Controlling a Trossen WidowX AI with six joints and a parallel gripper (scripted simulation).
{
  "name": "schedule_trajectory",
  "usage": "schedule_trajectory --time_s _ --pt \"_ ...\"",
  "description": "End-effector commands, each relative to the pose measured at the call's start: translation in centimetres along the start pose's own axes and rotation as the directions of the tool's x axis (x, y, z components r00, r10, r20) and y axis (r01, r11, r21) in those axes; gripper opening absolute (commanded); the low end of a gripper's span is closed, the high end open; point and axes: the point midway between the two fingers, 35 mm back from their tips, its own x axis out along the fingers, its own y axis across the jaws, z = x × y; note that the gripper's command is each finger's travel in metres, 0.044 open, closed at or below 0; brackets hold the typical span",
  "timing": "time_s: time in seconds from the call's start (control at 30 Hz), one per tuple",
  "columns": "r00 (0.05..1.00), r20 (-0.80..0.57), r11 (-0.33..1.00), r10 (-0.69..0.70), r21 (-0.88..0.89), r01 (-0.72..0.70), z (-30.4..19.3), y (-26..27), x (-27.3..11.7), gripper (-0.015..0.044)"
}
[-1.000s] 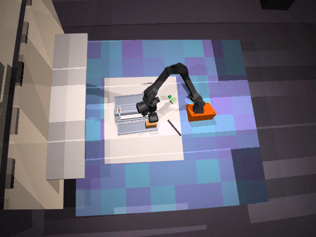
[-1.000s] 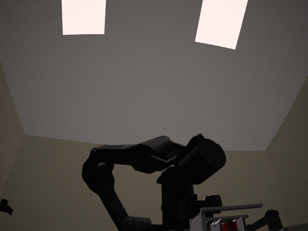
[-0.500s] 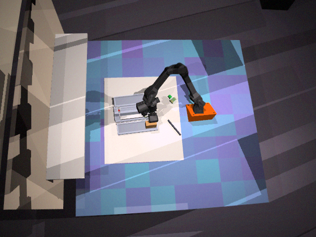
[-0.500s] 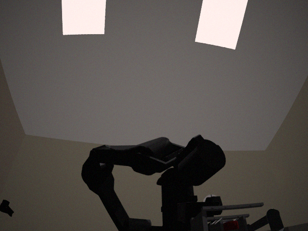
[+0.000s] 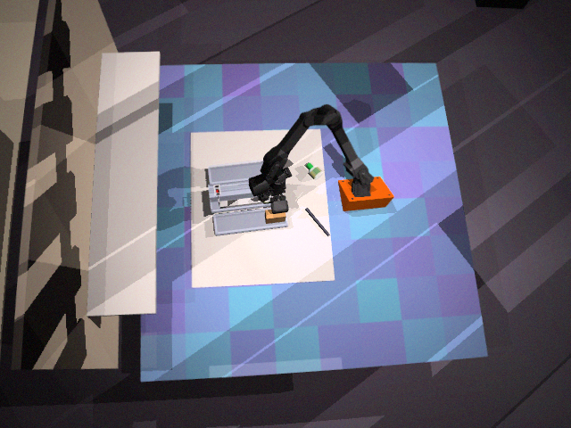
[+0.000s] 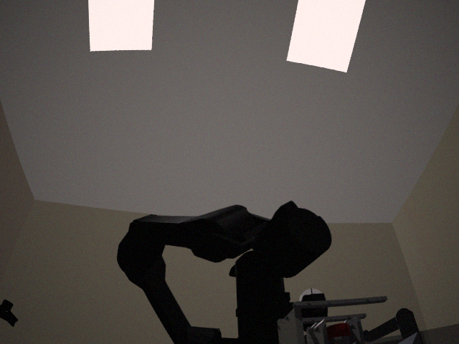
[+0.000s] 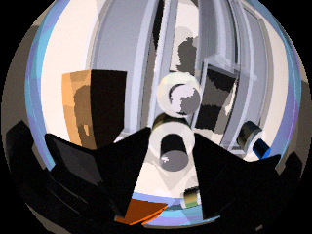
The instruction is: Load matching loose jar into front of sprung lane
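My gripper (image 7: 172, 135) is shut on a jar with a white rim and grey round top (image 7: 174, 160), upright at the front end of the middle, sprung lane (image 5: 213, 201). A matching jar (image 7: 178, 95) stands directly behind it in that lane. In the wrist view the two overlap, so I cannot tell whether they touch. The held jar's foot and the front stop are hidden, so its height over the lane floor is unclear. The pusher plate is not clearly seen. A red mark (image 5: 217, 191) shows at the lane's back end. The arm hides both jars in the top view.
A tan box (image 5: 276, 216) (image 7: 77, 107) stands in the neighbouring lane beside the gripper. A blue-capped jar (image 7: 250, 136) lies near the front of the other side lane. A green-capped jar (image 5: 315, 171) and a dark rod (image 5: 317, 222) lie on the white mat (image 5: 258, 262).
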Motion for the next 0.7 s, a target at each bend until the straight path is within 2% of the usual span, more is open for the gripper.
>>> schedule_trajectory --time_s 0.0,0.67 --pt "1.0 0.013 1.0 -0.01 0.014 0.01 0.45 -0.22 0.36 0.0" --pt "1.0 0.012 1.0 -0.011 0.014 0.011 0.34 -0.33 1.01 0.0"
